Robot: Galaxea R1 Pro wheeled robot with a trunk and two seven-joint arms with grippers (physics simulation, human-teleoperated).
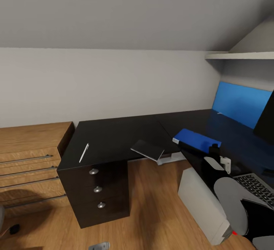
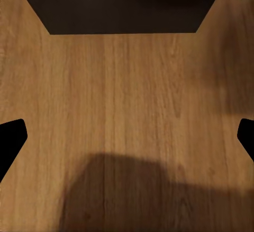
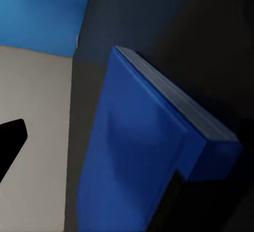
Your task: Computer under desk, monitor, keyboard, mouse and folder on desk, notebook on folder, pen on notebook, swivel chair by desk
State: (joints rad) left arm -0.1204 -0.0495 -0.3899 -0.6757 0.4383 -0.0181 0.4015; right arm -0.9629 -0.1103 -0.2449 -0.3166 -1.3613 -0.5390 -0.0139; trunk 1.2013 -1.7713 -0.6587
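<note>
— What sort of room does the head view show?
— A home study corner under a sloped white ceiling [image 1: 152, 18]: black L-shaped desk [image 1: 114, 136] with knobbed drawers [image 1: 98, 189], wooden chest [image 1: 30, 159], wood floor [image 1: 152, 212].
— Anything else?
— A wall shelf [image 1: 243, 56], a keyboard [image 1: 257, 189].

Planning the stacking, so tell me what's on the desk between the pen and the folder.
In the head view, the notebook lies between the pen and the folder, overhanging the desk edge.
</note>
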